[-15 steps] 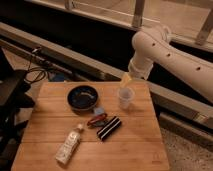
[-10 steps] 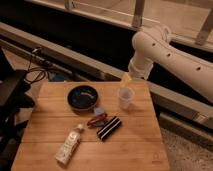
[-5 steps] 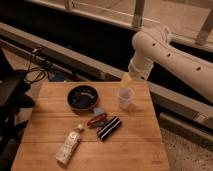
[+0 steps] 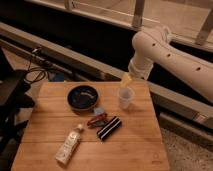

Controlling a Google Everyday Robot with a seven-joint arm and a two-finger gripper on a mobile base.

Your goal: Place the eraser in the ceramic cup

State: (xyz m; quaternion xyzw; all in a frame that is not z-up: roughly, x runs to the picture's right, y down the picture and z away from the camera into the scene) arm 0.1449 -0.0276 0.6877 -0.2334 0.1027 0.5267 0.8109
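Observation:
The eraser (image 4: 109,128), a black bar with white lengthwise stripes, lies flat near the middle of the wooden table (image 4: 135,150). The ceramic cup (image 4: 125,97), pale and handleless, stands upright at the table's back right. My gripper (image 4: 127,80) hangs at the end of the white arm, well above the level of the cup's rim. It is well apart from the eraser and holds nothing that I can see.
A wide dark blue bowl (image 4: 82,97) sits at the back centre. A small blue piece (image 4: 99,112) and a reddish object (image 4: 96,120) lie beside the eraser. A white tube-like bottle (image 4: 68,144) lies at the front left. Cables (image 4: 35,75) hang left of the table.

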